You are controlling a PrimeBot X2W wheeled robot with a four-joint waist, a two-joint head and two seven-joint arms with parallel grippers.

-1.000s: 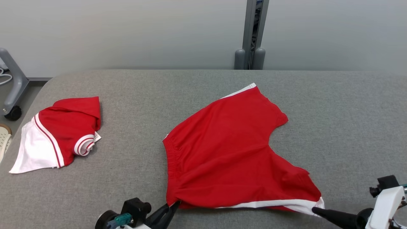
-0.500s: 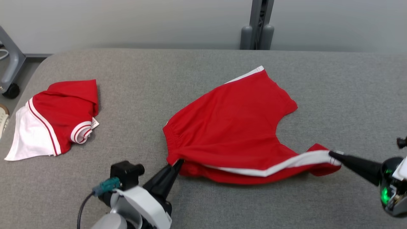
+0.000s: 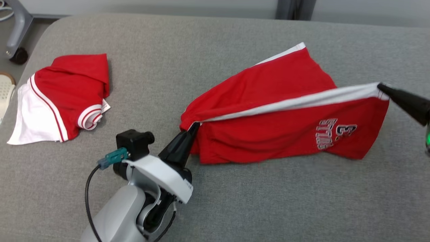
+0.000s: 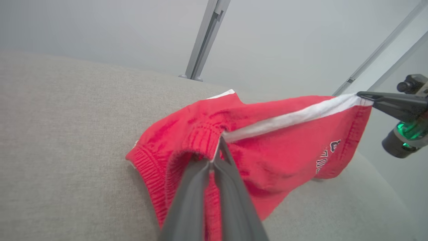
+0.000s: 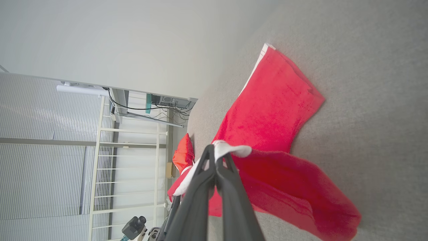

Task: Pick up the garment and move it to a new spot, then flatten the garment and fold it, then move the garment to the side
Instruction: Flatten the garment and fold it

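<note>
The garment (image 3: 275, 134) is a pair of red shorts with a white side stripe and a printed logo, half lifted over the grey table (image 3: 215, 201). My left gripper (image 3: 194, 127) is shut on its waistband corner, also seen in the left wrist view with the left gripper (image 4: 217, 150) pinching red cloth. My right gripper (image 3: 381, 86) is shut on the white-striped leg hem at the right, and the right wrist view shows the right gripper (image 5: 215, 150) pinching that hem. The stripe stretches taut between the two grips, and the near half of the garment (image 5: 277, 113) hangs over the far half on the table.
A second red and white garment (image 3: 63, 97) lies crumpled at the table's left end. A grey caster leg (image 3: 15, 33) stands on the floor beyond the left corner. A metal post (image 4: 204, 36) rises behind the table.
Both grippers have raised the near edge of the shorts and carried it away from me, turning it over so the logo side shows. The head camera has tilted down.
</note>
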